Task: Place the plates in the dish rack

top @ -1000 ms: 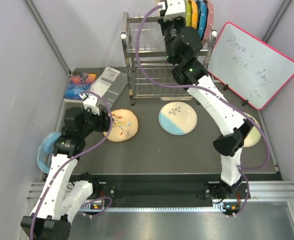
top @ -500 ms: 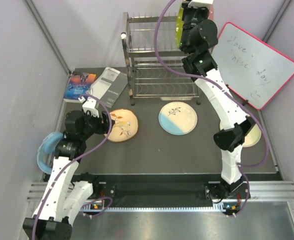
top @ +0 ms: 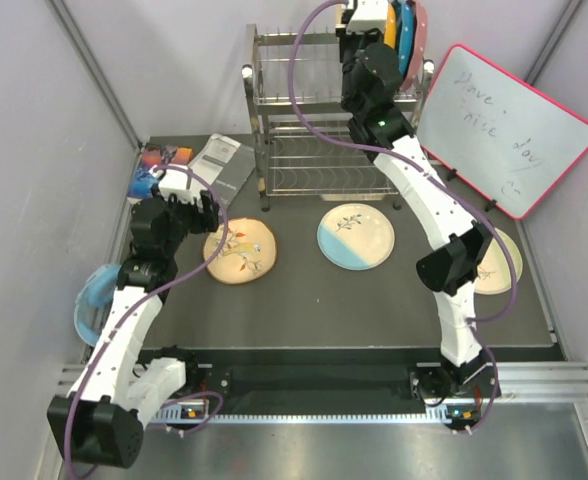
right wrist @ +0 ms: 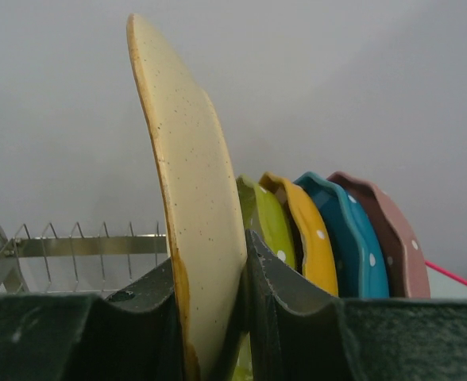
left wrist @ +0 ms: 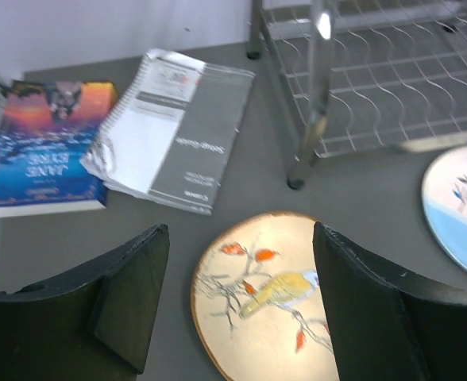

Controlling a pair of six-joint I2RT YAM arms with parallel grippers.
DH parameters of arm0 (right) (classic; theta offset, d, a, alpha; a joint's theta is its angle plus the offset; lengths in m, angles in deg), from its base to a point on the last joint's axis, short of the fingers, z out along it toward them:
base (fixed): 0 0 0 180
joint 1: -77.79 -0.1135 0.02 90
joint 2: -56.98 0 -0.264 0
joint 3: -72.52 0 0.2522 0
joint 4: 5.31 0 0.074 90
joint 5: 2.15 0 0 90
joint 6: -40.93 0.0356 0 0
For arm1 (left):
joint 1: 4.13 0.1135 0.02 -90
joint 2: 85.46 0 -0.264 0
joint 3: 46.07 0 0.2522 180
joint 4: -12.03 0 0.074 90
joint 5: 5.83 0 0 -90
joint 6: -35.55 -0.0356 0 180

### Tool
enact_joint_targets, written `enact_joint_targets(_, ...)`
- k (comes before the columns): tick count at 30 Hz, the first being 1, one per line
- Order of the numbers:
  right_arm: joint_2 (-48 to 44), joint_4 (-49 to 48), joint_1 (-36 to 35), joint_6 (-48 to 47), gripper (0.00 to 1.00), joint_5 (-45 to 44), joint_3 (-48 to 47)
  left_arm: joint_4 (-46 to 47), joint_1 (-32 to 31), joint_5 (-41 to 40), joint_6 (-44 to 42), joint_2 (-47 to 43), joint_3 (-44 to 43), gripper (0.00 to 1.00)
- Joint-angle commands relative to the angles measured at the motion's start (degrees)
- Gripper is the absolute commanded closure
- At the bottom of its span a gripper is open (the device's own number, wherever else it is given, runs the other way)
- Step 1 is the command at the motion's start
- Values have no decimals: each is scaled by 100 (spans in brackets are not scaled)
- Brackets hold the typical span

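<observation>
Cream plate (right wrist: 190, 198) upright — clamped in right pincer (right wrist: 210, 317), left pincer (left wrist: 240, 238) gaping above orange-tinted plate (left wrist: 265, 317)

Silver wire dish rack (top: 319, 160), two tiers, at the back. Cream speckled plate (right wrist: 194, 222) stands on edge at its top tier, pinched by right gripper (right wrist: 210, 266). Flat in front: orange-tinted bird plate (top: 240, 250), half-blue plate (top: 355, 237), and pale plate (top: 496, 275) at far right, partly hidden.

Dish rack (right wrist: 90, 246) slots lie free left of the green plate (right wrist: 267, 218).
</observation>
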Motion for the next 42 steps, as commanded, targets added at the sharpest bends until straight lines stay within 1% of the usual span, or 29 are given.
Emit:
enact_joint_targets(1, -134, -880, 7, 88, 100, 233, -319, 772, 29, -568, -291, 347, -429, 22)
enact_joint_targets(8, 95, -1064, 34, 9, 100, 215, -354, 1088, 29, -578, -229, 215, -376, 22)
enact_joint_targets(14, 315, -1486, 43, -281, 100, -48, -450, 1010, 20, -622, -238, 241, -412, 22)
enact_joint_targets(19, 420, -1829, 42, -659, 100, -259, -486, 992, 20, -499, -247, 206, -315, 22)
enact_joint_targets(27, 456, -2084, 113, -958, 100, -321, -495, 1001, 20, -340, -168, 224, -218, 22)
enact_joint_targets(30, 412, -2014, 157, -976, 100, -286, -486, 1009, 20, -226, -124, 241, -192, 22)
enact_joint_targets(36, 368, -1566, 174, -660, 100, -312, -319, 1062, 20, -164, -106, 294, -165, 22)
enact_joint_targets(42, 447, -1513, 227, -642, 100, -453, -222, 957, 20, -173, -97, 259, -157, 22)
